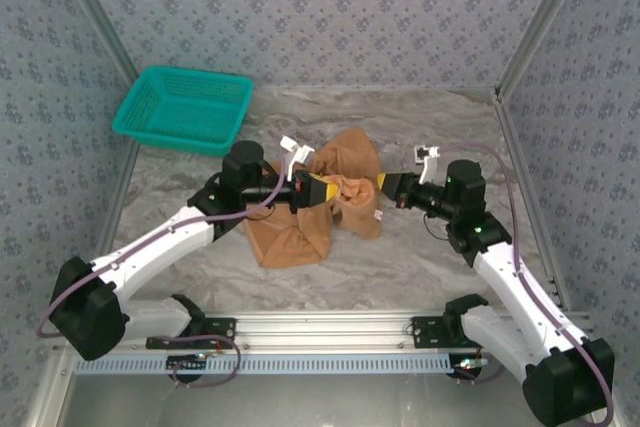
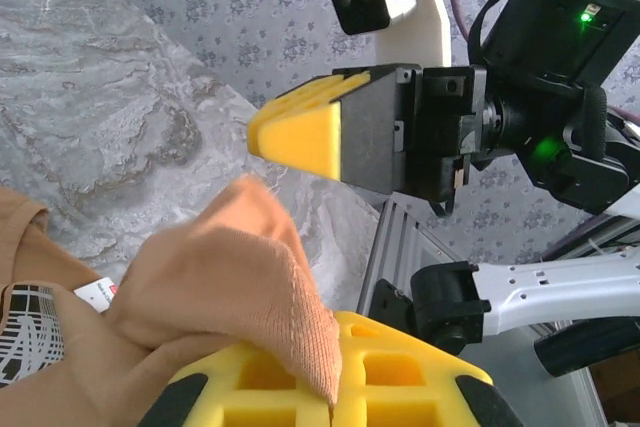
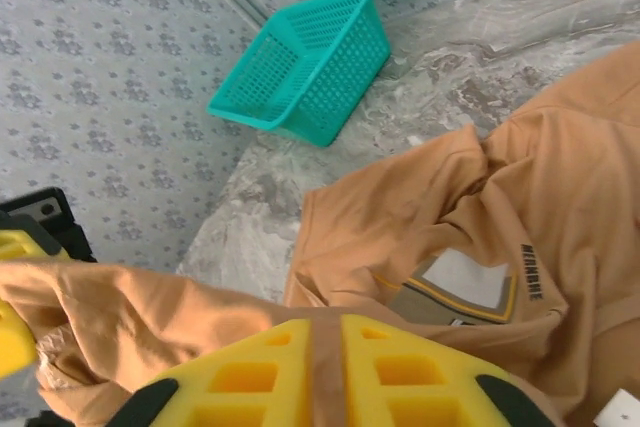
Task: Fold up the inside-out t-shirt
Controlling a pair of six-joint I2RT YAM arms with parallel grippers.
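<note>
The inside-out t-shirt [image 1: 295, 235], orange-tan, lies crumpled in the middle of the table, part of it lifted between the two grippers. My left gripper [image 1: 318, 190] is shut on a folded edge of the cloth [image 2: 250, 267]; the edge pokes out between its yellow fingers [image 2: 400, 377]. Facing it from the right, my right gripper [image 1: 384, 187] is opening, a strip of the shirt [image 3: 560, 177] showing in the narrow gap between its yellow fingers [image 3: 420, 367]. A small white tag [image 2: 98, 294] shows beside the raised fold.
A teal mesh basket [image 1: 185, 109] stands at the back left, near the patterned wall. The right arm's yellow finger [image 2: 300, 135] and black wrist hang close in front of the left wrist camera. An aluminium rail [image 1: 320, 327] runs along the near edge.
</note>
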